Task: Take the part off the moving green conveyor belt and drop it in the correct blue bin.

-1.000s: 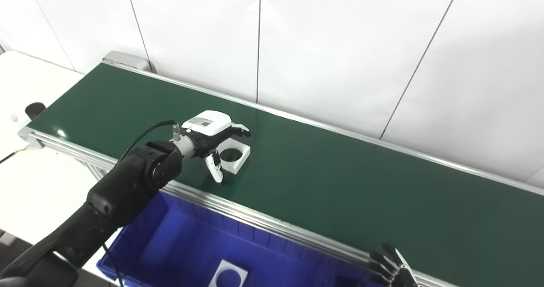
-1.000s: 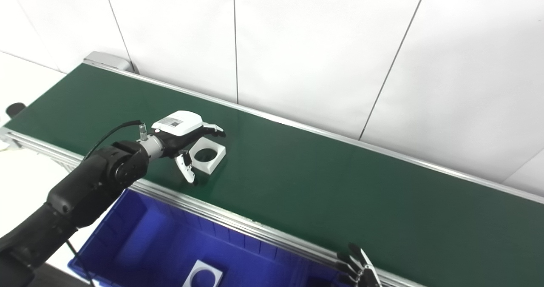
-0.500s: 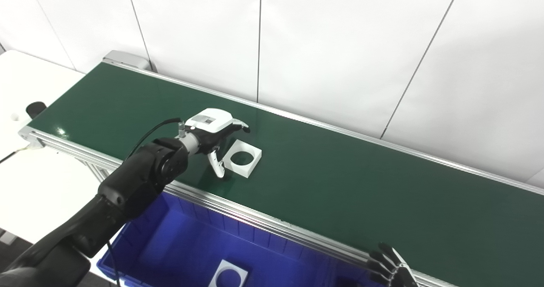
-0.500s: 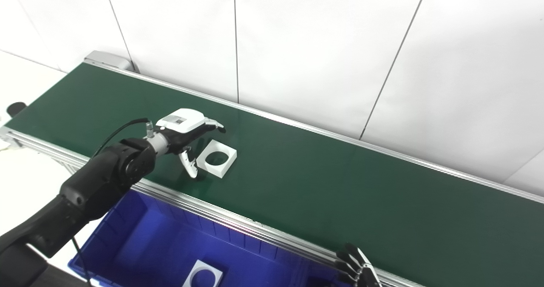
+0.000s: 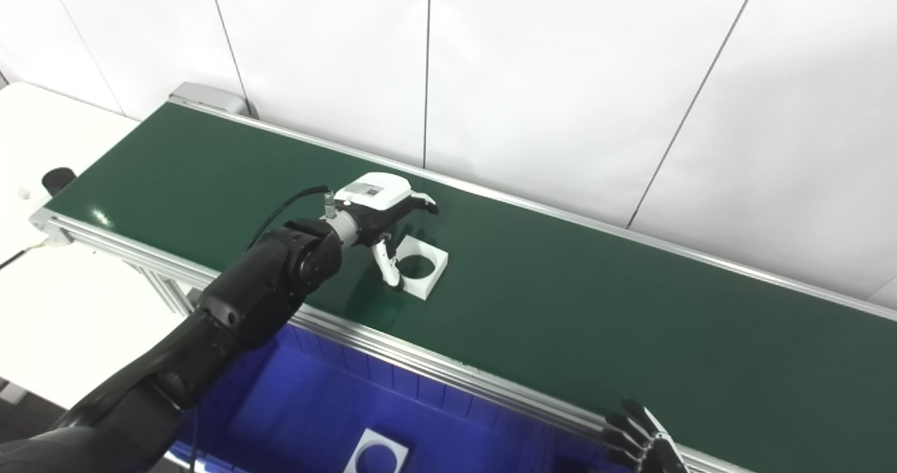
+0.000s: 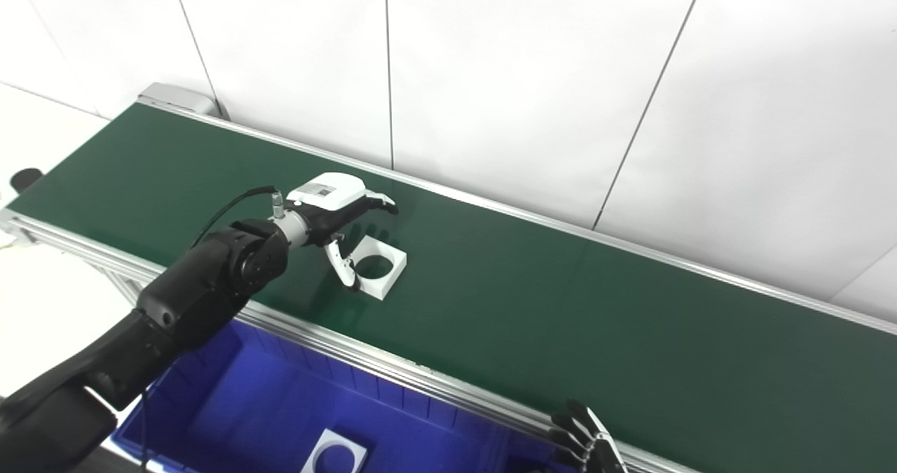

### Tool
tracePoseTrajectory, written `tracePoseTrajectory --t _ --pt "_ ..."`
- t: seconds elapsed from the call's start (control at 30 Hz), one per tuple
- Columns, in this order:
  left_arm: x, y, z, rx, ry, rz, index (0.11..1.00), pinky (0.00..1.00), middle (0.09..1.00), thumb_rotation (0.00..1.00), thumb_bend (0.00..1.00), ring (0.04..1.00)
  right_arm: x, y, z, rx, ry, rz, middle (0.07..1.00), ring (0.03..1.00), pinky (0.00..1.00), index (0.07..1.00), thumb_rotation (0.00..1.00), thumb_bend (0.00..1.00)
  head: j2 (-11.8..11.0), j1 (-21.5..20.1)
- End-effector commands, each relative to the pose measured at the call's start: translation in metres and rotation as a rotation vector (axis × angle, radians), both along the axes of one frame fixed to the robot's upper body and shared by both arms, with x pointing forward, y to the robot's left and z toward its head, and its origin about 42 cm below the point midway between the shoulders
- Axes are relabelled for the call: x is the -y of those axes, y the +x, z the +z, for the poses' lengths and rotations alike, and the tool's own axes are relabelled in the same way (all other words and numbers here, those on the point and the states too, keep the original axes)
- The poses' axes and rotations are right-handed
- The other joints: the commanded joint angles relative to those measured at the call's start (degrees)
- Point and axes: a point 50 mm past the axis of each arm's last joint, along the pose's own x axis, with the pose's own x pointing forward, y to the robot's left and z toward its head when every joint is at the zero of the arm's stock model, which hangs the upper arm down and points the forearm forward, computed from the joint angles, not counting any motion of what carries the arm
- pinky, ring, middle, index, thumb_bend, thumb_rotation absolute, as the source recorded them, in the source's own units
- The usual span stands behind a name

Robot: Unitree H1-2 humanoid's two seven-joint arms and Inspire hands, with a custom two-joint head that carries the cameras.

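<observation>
A white square part with a round hole (image 5: 422, 270) lies flat on the green conveyor belt (image 5: 596, 305). My left hand (image 5: 382, 210) hovers over the part's left edge with its fingers spread; the thumb points down at the near-left side of the part and the other fingers reach above its far side. It holds nothing. My right hand (image 5: 641, 445) shows only as dark fingertips at the bottom edge, near the belt's front rail, fingers apart. Below the belt stands a blue bin (image 5: 294, 403).
A second white square part with a hole (image 5: 376, 453) lies in the blue bin. An aluminium rail (image 5: 448, 371) runs along the belt's front edge. A white table (image 5: 42, 298) stands at the left, and a white panelled wall rises behind the belt.
The part has ridden to the right along the belt. My left hand has followed it to the right and stays open over its left edge. The right hand has stayed put.
</observation>
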Motion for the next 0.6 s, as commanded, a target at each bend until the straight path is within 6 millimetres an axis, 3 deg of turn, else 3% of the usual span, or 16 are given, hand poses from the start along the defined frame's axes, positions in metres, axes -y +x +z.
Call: tracePoseTrajectory --t 0.0,0.13,0.27,0.57 --pt "0.003 0.014 0.027 0.065 0.0 -0.017 0.834 0.87 0.86 0.02 0.9 0.875 -0.004 0.003 0.008 0.074 0.025 0.003 0.813 0.775 0.71 0.884 0.44 0.57 0.1 -0.2" --pt "0.014 0.01 0.025 0.03 0.008 -0.059 0.828 0.85 0.882 0.01 0.91 0.877 -0.004 0.002 0.009 0.076 0.024 0.0 0.812 0.774 0.72 0.885 0.44 0.57 0.3 -0.3" --pt "0.026 0.003 0.02 0.001 0.021 -0.1 0.814 0.87 0.839 0.0 0.92 0.869 -0.005 0.002 0.01 0.075 0.028 -0.006 0.812 0.774 0.71 0.889 0.44 0.57 0.4 -0.3" --pt "0.038 -0.008 -0.004 -0.06 0.097 -0.174 0.802 0.92 0.829 0.01 0.91 0.861 -0.006 0.0 0.011 0.083 0.038 -0.011 0.811 0.772 0.7 0.9 0.43 0.57 0.9 -0.4"
